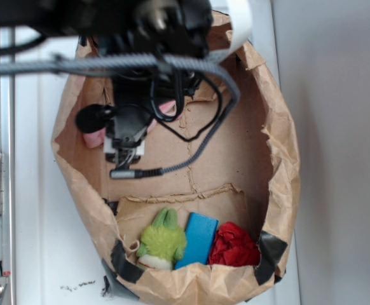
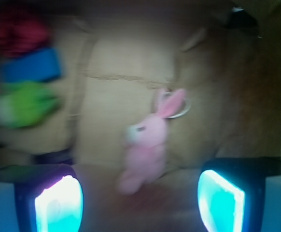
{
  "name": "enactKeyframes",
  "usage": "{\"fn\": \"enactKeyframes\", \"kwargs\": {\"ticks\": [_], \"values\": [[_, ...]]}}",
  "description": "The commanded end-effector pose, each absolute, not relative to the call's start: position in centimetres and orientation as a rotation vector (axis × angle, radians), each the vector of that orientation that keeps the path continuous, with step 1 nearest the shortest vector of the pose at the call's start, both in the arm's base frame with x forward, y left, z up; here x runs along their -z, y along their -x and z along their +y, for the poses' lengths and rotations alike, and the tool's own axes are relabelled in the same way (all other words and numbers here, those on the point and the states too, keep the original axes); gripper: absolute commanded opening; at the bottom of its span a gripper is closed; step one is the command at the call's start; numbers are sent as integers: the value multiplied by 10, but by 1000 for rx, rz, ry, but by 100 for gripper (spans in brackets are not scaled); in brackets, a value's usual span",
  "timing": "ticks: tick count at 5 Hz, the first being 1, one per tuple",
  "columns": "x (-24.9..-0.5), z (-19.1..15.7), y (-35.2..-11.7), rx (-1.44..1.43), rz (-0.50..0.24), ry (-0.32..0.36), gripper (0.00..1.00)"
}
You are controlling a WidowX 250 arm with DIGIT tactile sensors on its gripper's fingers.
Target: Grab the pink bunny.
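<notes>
Pink bunny (image 2: pixel 145 147) lies on the paper bag's (image 1: pixel 280 159) floor, between my wide-spread fingers (image 2: pixel 58 205) (holding nothing); I judge the approach done, descent and closing left.

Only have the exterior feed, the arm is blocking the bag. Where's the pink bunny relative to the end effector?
Observer: On the wrist view the pink bunny lies on the bag floor between the two fingers, ahead of them.
Operator: End effector open?
Observer: Yes, the end effector is open, with a wide gap and nothing held.
Operator: Is it touching the bunny?
Observer: No contact is visible, though the wrist image is blurred.
</notes>
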State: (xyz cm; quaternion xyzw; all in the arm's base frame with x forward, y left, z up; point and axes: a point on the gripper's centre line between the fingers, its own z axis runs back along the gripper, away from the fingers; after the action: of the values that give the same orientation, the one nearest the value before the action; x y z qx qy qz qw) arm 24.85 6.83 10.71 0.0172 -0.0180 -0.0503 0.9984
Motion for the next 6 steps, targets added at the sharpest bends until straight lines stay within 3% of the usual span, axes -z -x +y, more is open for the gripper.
{"fn": "enactKeyframes", "kwargs": {"ticks": [1,3,5,6], "values": [[-70,54,-257,197,-81,-50,100],[-42,55,-264,212,-43,-94,100],[-30,38,-250,261,-1,-37,100],[-10,33,-249,274,30,-63,100]]}}
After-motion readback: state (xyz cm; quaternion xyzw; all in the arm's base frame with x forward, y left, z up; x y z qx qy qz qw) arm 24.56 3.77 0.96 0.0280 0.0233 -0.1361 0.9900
